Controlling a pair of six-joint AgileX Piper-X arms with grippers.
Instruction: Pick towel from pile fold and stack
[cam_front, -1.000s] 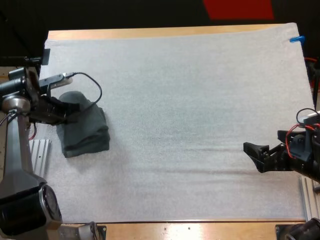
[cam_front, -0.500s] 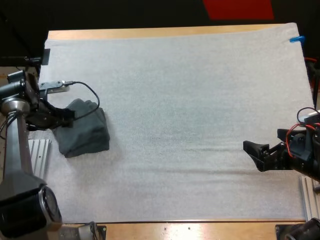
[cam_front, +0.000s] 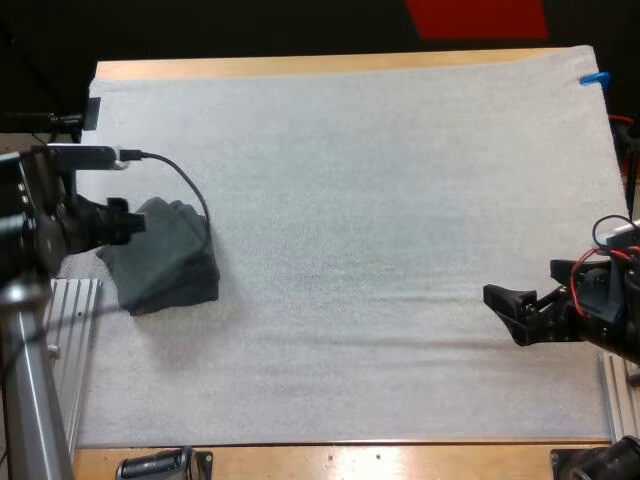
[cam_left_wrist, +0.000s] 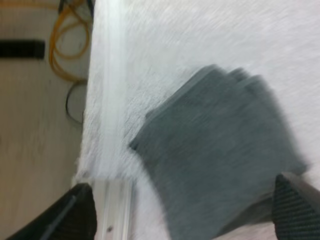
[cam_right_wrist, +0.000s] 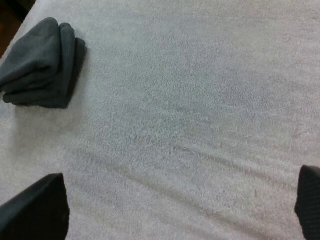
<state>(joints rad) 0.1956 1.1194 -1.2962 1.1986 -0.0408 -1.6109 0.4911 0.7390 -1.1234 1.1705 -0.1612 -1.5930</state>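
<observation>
A folded stack of dark grey-green towels (cam_front: 165, 258) lies near the left edge of the white mat (cam_front: 360, 200). My left gripper (cam_front: 122, 222) hangs over the stack's left side. In the left wrist view its fingers (cam_left_wrist: 75, 212) stand wide apart, clear of the towel stack (cam_left_wrist: 215, 165) beneath, so my left gripper (cam_left_wrist: 184, 190) is open. My right gripper (cam_front: 505, 310) hovers open and empty over the mat's right side. Between the spread fingers of my right gripper (cam_right_wrist: 172, 200) there is bare mat, and the towel stack (cam_right_wrist: 40, 62) lies far off.
A ribbed metal rail (cam_front: 68, 320) runs along the mat's left edge beside the stack, the same rail (cam_left_wrist: 117, 210) showing under my left gripper. Beyond the mat's left edge is floor with yellow cables (cam_left_wrist: 67, 45). A wooden table edge (cam_front: 350, 455) borders the front.
My left gripper opened, let go of the towel stack and drew back up and to the left. The stack stays in place. The right arm barely moved.
</observation>
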